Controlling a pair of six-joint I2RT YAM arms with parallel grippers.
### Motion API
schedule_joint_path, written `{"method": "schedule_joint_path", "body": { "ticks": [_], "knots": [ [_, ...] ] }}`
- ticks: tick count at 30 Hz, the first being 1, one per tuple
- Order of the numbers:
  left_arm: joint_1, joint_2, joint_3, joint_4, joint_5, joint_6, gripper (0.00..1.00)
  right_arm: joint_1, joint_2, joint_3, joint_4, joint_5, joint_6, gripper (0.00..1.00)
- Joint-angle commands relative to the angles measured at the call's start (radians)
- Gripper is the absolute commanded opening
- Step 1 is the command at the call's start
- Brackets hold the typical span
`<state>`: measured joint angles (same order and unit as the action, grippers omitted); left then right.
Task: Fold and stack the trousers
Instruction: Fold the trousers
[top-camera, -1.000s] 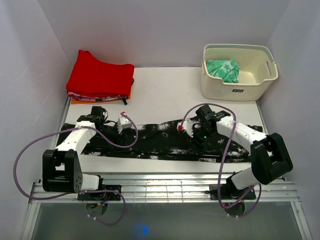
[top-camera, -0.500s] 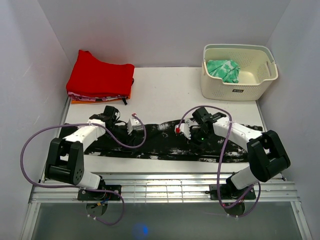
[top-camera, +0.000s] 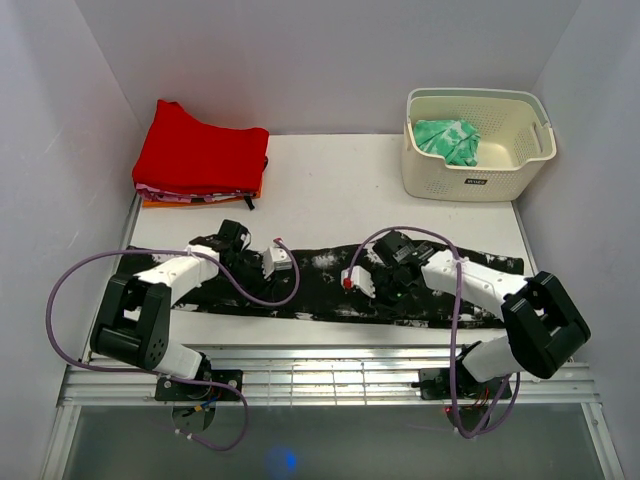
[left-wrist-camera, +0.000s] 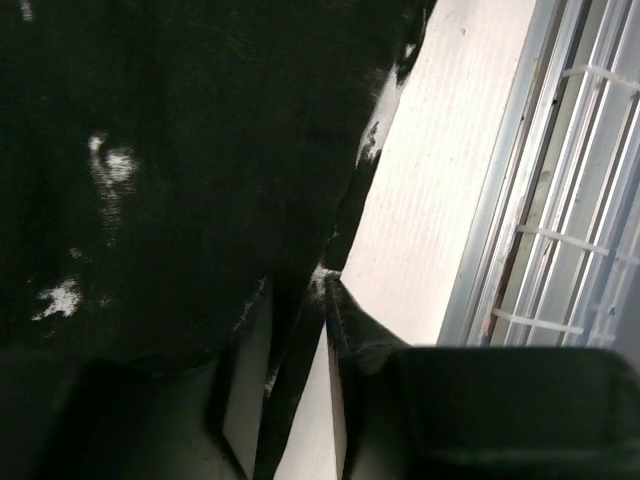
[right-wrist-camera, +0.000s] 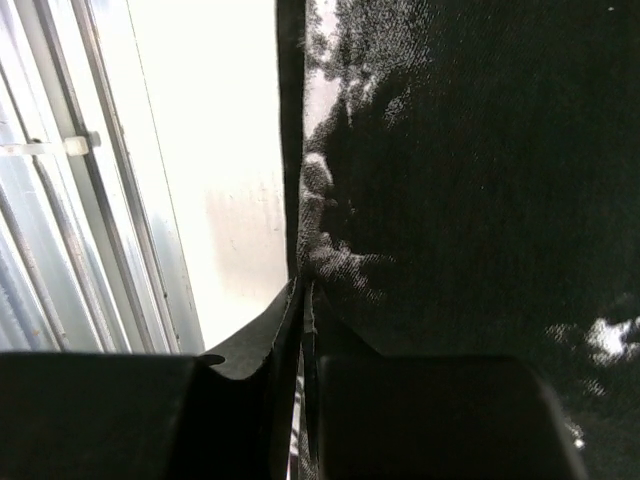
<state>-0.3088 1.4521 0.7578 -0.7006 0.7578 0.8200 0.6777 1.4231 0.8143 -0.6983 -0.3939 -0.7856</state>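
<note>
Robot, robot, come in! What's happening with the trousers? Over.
Right jaws shut on near edge of trousers. Left jaws open astride that edge. Trousers stretched out long. Red pile, basket at back, apart.

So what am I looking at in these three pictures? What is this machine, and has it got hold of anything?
These are two robot arms bolted at the near edge of a white table. The wide picture comes from a camera above and behind them. The two dark close-ups come from small cameras on the wrists, each looking past its claw. Black trousers with white splashes lie stretched across the table. The right claw is pinched shut on their near edge. The left claw straddles that edge too, but a gap shows, so it is not gripping yet. At the back are a pile of red clothes and a cream basket holding a green cloth.
</note>
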Motion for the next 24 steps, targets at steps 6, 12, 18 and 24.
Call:
{"method": "schedule_joint_path", "body": {
  "ticks": [6,12,18,24],
  "knots": [
    [-0.024,-0.051,-0.064,0.038,-0.031,-0.012,0.06,0.118,-0.081,-0.107,0.141,0.161,0.094,0.08],
    [-0.044,-0.059,-0.121,0.039,-0.044,-0.007,0.00,0.186,-0.072,-0.155,0.221,0.283,0.137,0.08],
    [-0.061,-0.071,-0.161,0.050,-0.103,-0.018,0.00,0.217,-0.065,-0.170,0.240,0.328,0.166,0.18],
    [-0.061,-0.122,-0.167,0.059,-0.149,-0.045,0.14,0.214,-0.203,-0.110,0.208,0.368,0.187,0.54]
  ]
}}
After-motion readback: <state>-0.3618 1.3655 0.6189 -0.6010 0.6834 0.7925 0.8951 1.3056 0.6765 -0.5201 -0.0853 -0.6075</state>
